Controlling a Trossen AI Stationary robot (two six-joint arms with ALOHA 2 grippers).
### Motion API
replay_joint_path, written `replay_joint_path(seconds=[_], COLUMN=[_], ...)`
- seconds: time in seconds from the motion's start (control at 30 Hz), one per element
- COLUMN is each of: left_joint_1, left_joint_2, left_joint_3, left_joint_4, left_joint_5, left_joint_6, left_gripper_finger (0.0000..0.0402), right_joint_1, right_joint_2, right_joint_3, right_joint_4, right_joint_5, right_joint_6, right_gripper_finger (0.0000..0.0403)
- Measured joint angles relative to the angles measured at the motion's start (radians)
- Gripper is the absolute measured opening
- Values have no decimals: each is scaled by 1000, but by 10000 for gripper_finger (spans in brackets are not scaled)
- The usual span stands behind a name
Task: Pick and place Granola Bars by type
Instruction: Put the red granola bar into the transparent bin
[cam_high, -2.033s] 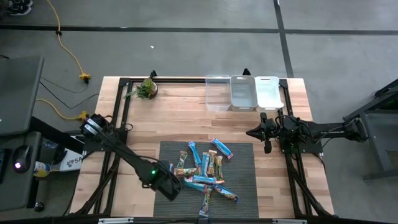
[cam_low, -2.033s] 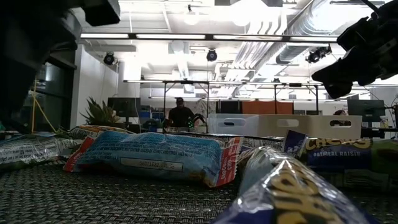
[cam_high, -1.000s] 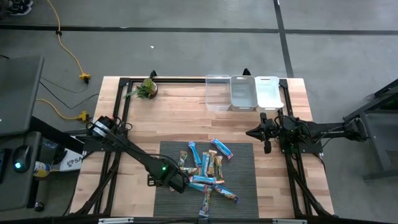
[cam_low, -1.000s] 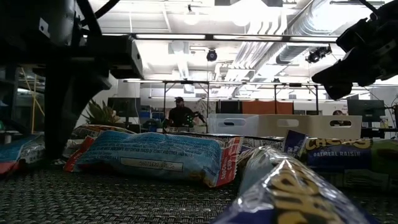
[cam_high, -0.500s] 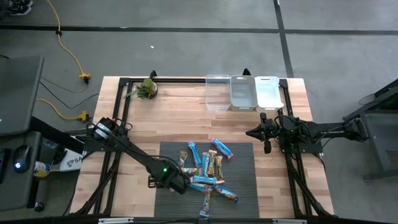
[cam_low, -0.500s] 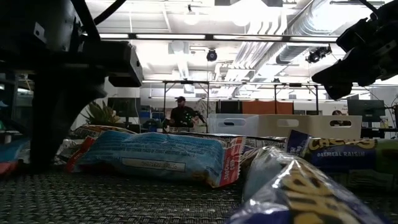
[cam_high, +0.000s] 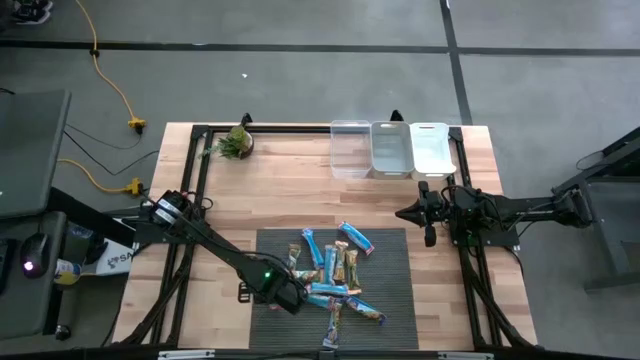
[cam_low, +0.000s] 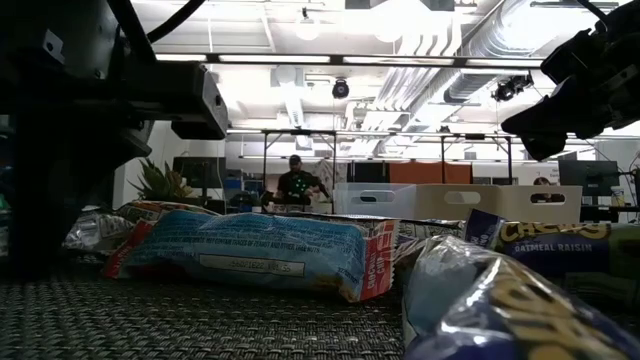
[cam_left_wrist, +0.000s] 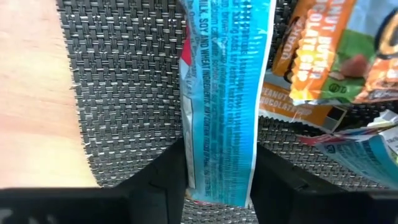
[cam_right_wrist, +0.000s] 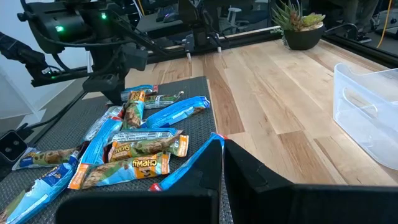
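- The left gripper (cam_high: 290, 297) was low over the left edge of the dark grey woven mat (cam_high: 385, 255), at the left side of the pile of shiny wrapped granola bars (cam_high: 335, 275).
- In the left wrist view, a long bright blue wrapped bar (cam_left_wrist: 224, 99) lay between the two dark fingers (cam_left_wrist: 158, 180). The fingers stood close on both sides of its near end, at a medium width. I could not tell if they already pressed the wrapper.
- This blue bar lay flat on the mat, just beside an orange and green wrapped bar (cam_left_wrist: 323, 56), whose edge touched it.
- The other bars, mostly blue with some orange and tan, lay in a loose heap in the middle of the mat, several overlapping.
- The right gripper (cam_high: 428, 225) waited above the bare wooden table (cam_high: 290, 195), to the right of the mat, with its fingers fully closed and holding nothing.
- Three rectangular plastic bins (cam_high: 390, 150) stood side by side at the far edge of the table, well apart from the bars.
- A small green plant in a dark pot (cam_high: 237, 142) stood near the far left corner.
- In the low view, a person (cam_low: 297, 182) was in the room behind the table.
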Motion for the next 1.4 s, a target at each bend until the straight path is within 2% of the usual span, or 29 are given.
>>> replay_joint_path(seconds=[0.13,0.47,0.57,0.8,0.97,1.13,1.23,1.4], left_joint_1=[0,0,1,10,56,125,174,287], left_joint_2=[3,2,0,0,-1,-3,-3,-3], left_joint_3=[32,57,100,273,433,581,638,703], left_joint_4=[-81,-86,-106,-264,-325,-282,-213,-77], left_joint_5=[-9,-14,-61,-266,-401,-500,-532,-530], left_joint_6=[16,55,105,211,422,709,889,1136], left_gripper_finger=[128,117,116,116,116,116,116,116], right_joint_1=[0,0,0,0,0,0,0,0], right_joint_2=[0,0,0,0,0,0,0,0], right_joint_3=[0,0,0,0,0,0,0,0], right_joint_4=[0,0,0,0,0,0,0,0], right_joint_5=[0,0,0,0,0,0,0,0], right_joint_6=[0,0,0,0,0,0,0,0], right_gripper_finger=[0,0,0,0,0,0,0,0])
